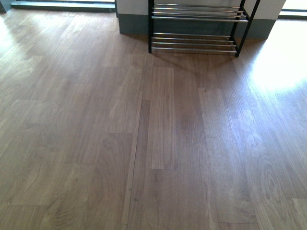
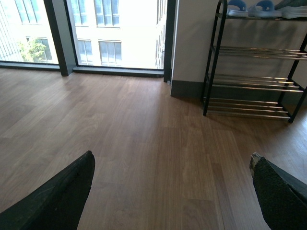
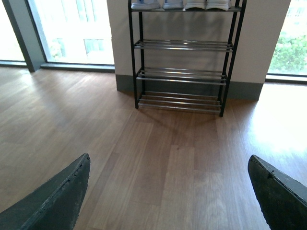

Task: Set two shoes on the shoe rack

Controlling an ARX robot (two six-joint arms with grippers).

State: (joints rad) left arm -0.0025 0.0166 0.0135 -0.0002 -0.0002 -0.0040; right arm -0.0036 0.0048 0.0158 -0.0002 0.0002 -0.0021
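The shoe rack [image 3: 182, 57] stood against the wall, shoes [image 3: 182, 4] lined along its top tier. Well before it, the left gripper [image 2: 172, 191] and right gripper [image 3: 168, 191] hung wide open, empty.

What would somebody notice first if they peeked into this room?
Probably the tall black shoe rack standing against the wall between the bright windows, with shoes lined up on its top shelf. Then the big bare wooden floor in front of it.
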